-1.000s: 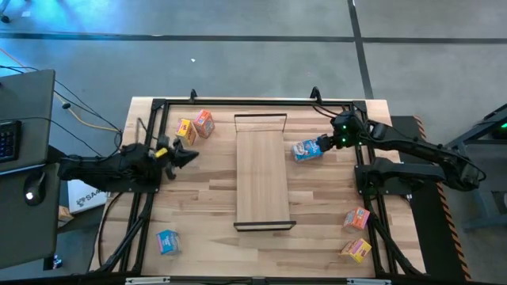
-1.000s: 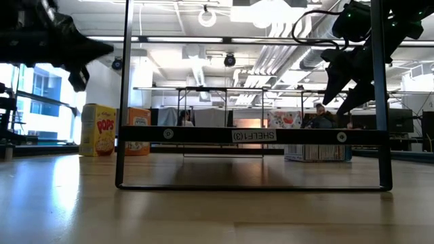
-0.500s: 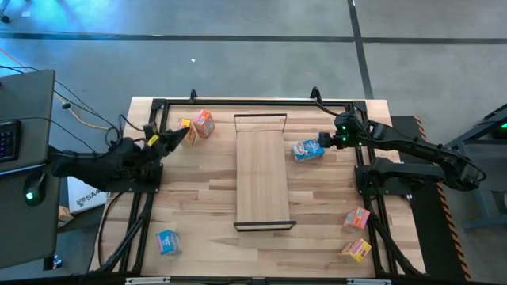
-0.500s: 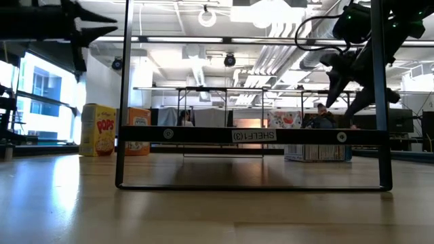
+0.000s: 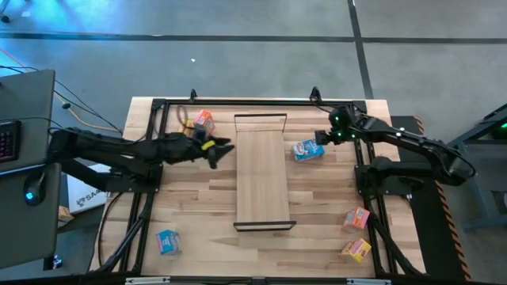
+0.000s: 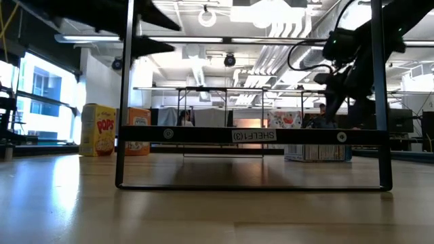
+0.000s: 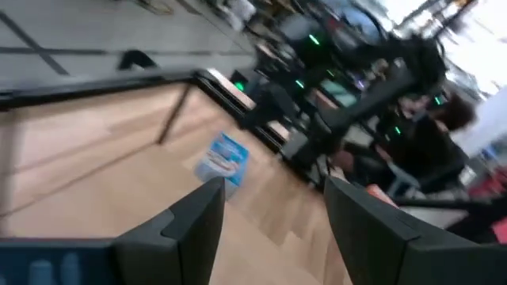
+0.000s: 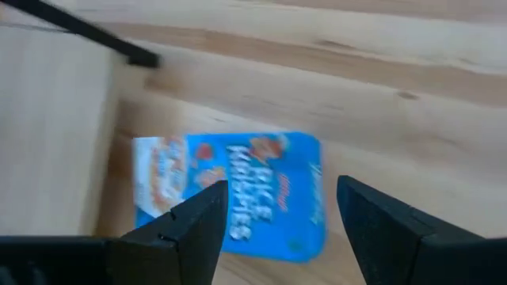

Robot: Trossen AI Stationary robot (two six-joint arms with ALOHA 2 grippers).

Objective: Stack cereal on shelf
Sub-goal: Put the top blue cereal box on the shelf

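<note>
Now the blue cereal box (image 8: 230, 194) lies just beyond the open right hand (image 8: 273, 214).

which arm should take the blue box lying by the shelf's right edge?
Right. The right gripper is open next to the blue box; the left gripper is across the shelf.

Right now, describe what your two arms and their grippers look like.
Both arms are dark, near-black jointed links. The left gripper has two dark tapered fingers with yellow markings just behind them. The right gripper is also dark, with green lights glowing at its wrist and a black cable looping off the arm. In the wrist views each gripper's fingers are broad, matte black and blunt-ended.
</note>
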